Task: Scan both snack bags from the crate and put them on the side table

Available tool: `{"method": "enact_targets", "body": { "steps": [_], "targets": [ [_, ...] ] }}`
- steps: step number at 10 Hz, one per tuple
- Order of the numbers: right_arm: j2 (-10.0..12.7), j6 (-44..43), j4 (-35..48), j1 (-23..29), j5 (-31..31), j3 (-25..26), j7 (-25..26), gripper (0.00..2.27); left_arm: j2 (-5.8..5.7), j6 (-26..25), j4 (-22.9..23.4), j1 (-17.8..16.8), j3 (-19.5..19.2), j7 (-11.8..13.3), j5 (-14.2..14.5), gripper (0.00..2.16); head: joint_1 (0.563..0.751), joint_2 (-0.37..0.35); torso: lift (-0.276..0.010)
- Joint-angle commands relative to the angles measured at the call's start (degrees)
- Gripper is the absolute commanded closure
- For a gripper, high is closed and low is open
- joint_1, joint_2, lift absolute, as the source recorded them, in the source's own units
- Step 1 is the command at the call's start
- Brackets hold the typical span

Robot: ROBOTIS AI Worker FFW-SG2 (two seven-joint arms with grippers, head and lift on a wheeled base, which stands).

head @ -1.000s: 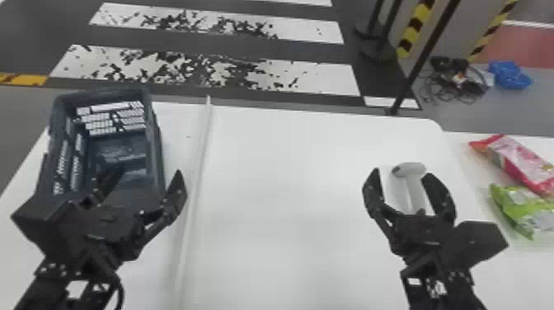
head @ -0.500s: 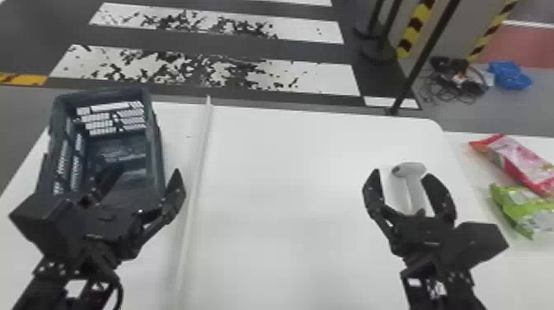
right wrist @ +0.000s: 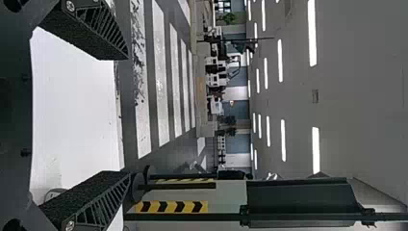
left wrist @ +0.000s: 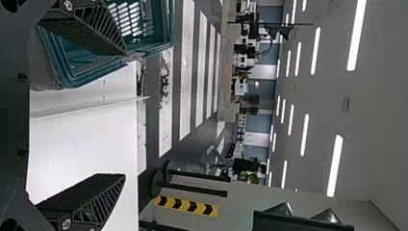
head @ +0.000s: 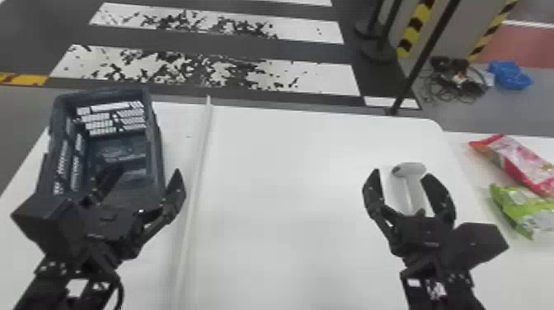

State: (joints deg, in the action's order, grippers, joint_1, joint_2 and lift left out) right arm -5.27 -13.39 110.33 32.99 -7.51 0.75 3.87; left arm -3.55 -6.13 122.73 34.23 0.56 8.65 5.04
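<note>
Two snack bags lie on the side surface (head: 536, 268) at the right of the head view: the red and pink bag (head: 517, 163) farther back, the green bag (head: 525, 208) nearer. The crate (head: 158, 152) stands at the left of the frame, and the scanner (head: 414, 185) rests on the main surface (head: 280, 185), right of centre. With both bags on the side surface, the placing looks done; whether each was scanned cannot be told from here.

The left tool (head: 148, 171) hangs by the crate with its fingers apart; the right tool (head: 402, 173), also spread and holding nothing, shows in front of the scanner. The robot would do best to leave the bags alone. Any withdrawal of the right tool should probably start gently upward, its fingers kept wide, lest one knock the scanner. The left should likewise clear the crate's rim before swinging aside.
</note>
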Motion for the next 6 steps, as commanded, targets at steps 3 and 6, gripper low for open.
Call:
{"method": "enact_targets", "body": {
  "steps": [3, 6],
  "targets": [
    [-0.09, -0.18, 0.06, 0.14, -0.05, 0.22, 0.0, 0.08, -0.14, -0.16, -1.0, -1.18, 0.41, 0.05, 0.24, 0.09, 0.695, -0.104, -0.087],
    [-0.18, -0.53, 0.24, 0.32, -0.05, 0.22, 0.0, 0.08, -0.49, -0.51, -1.09, -1.27, 0.49, -0.04, 0.32, 0.09, 0.695, -0.11, -0.087]
  ]
}}
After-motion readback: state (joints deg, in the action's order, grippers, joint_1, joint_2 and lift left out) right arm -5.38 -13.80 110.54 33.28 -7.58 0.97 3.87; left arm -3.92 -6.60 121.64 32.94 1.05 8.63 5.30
